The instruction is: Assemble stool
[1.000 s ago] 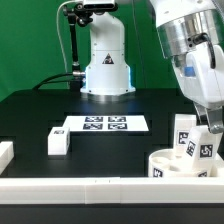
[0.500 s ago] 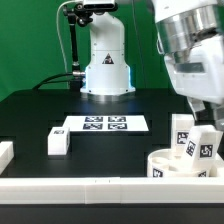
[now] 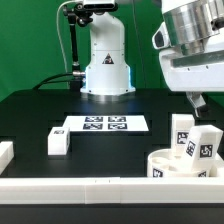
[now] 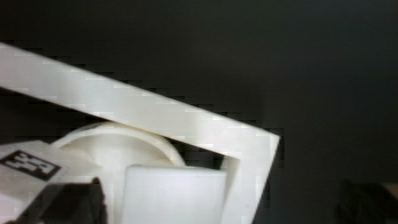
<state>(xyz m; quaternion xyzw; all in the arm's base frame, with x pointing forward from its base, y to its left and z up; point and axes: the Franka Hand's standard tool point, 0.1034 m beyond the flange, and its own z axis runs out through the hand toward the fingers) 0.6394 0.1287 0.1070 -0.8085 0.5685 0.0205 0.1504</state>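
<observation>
The white round seat [image 3: 166, 161] lies at the exterior view's lower right against the front rail. Two white tagged legs stand on it, one upright behind [image 3: 183, 131] and one tilted in front [image 3: 205, 146]. A third leg [image 3: 58, 142] lies loose on the black table at the left. My gripper [image 3: 200, 101] hangs just above the front leg, clear of its top, with nothing in it. In the wrist view that leg's top [image 4: 171, 195] sits below the jaws, one dark finger [image 4: 63, 200] stands apart from it, and the seat's edge [image 4: 111, 148] shows behind.
The marker board [image 3: 105, 124] lies mid-table. A white border rail [image 3: 90, 186] runs along the front, with a corner piece [image 3: 5, 152] at the left; in the wrist view the rail [image 4: 169, 105] crosses diagonally. The robot base [image 3: 106, 70] stands at the back.
My gripper was down at the front leg a second ago. It has let go and risen straight up; the leg stays tilted on the seat.
</observation>
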